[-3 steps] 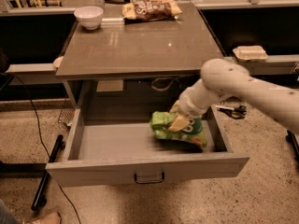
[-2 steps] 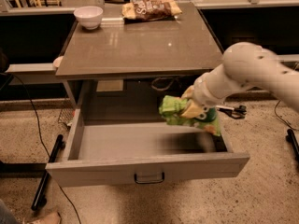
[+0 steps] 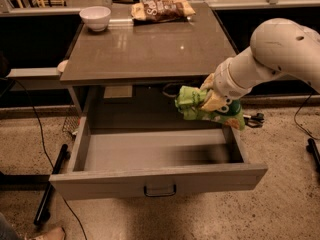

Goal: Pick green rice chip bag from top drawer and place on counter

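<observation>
The green rice chip bag (image 3: pixel 192 104) is up in the air. It hangs over the back right part of the open top drawer (image 3: pixel 150 176) and touches nothing below it. It sits a little lower than the front edge of the counter (image 3: pixel 150 49), close to the counter's right front corner. The bag looks crumpled, and its dark green patch faces down and to the right.

The gripper (image 3: pixel 212 100) is squeezed onto the bag and holds it from the right side. The white robot arm (image 3: pixel 280 49) comes in from the right, with its big round joint higher than the counter.

The drawer is pulled far out toward the camera. Its grey floor is bare, and there is a small dark handle (image 3: pixel 160 190) in the middle of its front panel.

A white bowl (image 3: pixel 95 18) stands on the counter at the back left corner. A brown-and-tan snack bag (image 3: pixel 161 9) lies at the back edge, a bit to the right of the bowl. The floor (image 3: pixel 280 204) is speckled, and a black cable (image 3: pixel 37 134) runs across it on the left.
</observation>
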Motion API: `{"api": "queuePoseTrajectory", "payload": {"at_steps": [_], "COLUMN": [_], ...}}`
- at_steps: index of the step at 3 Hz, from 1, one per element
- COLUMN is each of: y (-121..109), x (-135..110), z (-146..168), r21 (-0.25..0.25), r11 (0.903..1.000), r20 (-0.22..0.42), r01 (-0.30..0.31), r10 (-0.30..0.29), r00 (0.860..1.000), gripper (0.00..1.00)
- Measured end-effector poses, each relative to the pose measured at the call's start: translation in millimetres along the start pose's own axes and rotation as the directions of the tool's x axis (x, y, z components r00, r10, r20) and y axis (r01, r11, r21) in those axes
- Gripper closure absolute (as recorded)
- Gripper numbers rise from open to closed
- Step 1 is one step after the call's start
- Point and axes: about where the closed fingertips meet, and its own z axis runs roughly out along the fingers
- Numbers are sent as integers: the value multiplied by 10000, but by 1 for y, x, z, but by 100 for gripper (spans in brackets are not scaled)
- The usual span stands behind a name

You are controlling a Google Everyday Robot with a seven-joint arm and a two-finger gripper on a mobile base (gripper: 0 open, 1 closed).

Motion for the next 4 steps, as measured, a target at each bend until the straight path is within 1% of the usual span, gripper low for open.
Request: {"api": "queuePoseTrajectory", "payload": {"at_steps": [1,2,3,4], "y": [-32,-97,-152,-167], "x": [-19,-57,-86,-94], "z": [13,9,-2,-16], "r21": [-109,790,1751,2151], "r11": [9973,9829,9615,9536], "r20": [394,917,1216,1289], "r01": [725,1661,2120,2107], "r10": [-720,-1731,-2348,-2416], "r00": [9966,9806,9644,9618], "gripper": [100,100,100,100]}}
